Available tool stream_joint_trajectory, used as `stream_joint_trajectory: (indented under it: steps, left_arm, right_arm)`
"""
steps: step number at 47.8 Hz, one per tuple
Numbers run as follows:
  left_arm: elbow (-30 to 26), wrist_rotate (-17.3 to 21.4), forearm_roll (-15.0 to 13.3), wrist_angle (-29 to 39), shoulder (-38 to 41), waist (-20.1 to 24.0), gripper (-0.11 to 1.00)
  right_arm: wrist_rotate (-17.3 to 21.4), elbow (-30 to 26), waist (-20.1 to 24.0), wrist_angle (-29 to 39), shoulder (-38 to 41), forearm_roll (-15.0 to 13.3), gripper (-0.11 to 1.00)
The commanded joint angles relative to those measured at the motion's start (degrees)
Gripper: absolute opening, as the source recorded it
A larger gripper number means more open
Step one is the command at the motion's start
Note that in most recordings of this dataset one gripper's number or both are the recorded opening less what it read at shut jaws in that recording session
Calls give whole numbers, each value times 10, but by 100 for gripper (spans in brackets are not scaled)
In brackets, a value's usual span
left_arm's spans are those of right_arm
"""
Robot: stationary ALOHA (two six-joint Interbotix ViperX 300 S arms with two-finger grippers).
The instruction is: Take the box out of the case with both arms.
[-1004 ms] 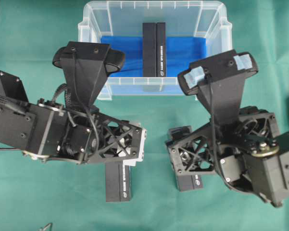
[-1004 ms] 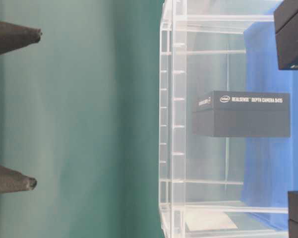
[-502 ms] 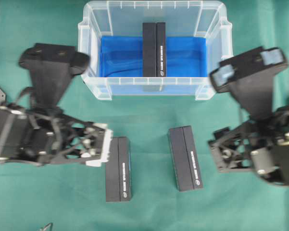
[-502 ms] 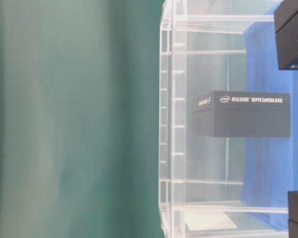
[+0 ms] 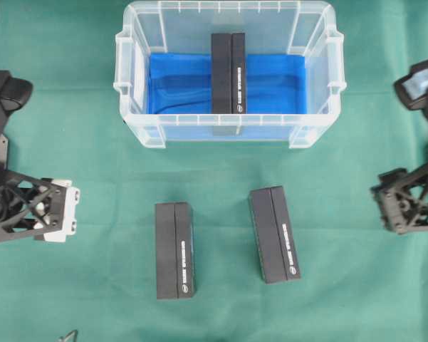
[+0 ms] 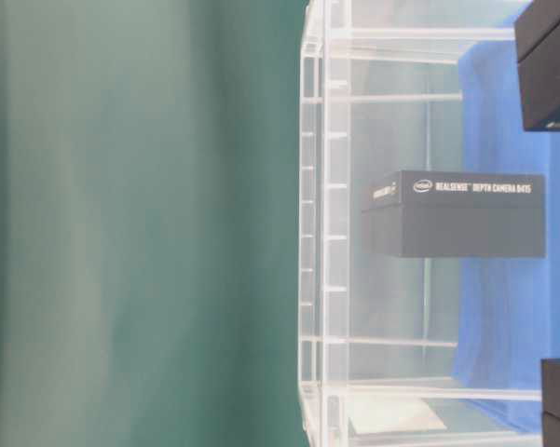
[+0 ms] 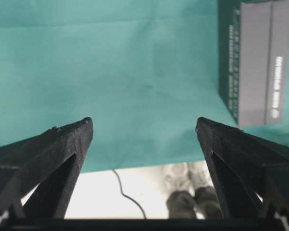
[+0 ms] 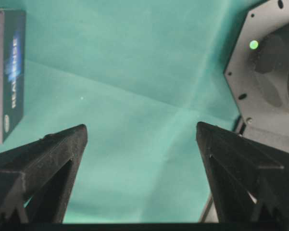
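Observation:
The clear case (image 5: 130, 92) with its blue lining stands at the back centre. One black box (image 5: 228, 73) lies inside it, also seen through the case wall (image 6: 321, 233) as the box (image 6: 457, 214) with white lettering. My left arm (image 5: 21, 210) is at the far left edge and my right arm (image 5: 413, 206) at the far right, both well away from the case. The left gripper (image 7: 144, 122) is open over bare green cloth. The right gripper (image 8: 142, 127) is open too, nothing between its fingers.
Two more black boxes lie on the green cloth in front of the case, one left (image 5: 174, 249) and one right (image 5: 274, 234). The table's front edge (image 7: 149, 161) shows under the left gripper. A black arm base with a green light (image 8: 264, 72) is beside the right gripper.
Both arms have swung outward from the middle to the sides, uncovering the two boxes on the cloth. Their fingertips have left the table-level view. No box has moved.

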Motion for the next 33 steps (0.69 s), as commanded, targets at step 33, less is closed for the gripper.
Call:
stream_joint_trajectory:
  steps: [33]
  left_arm:
    - [-1,-1,2,-1,-14,4,89]
  right_arm:
    - [-3,10,1,-17,-24,0,89]
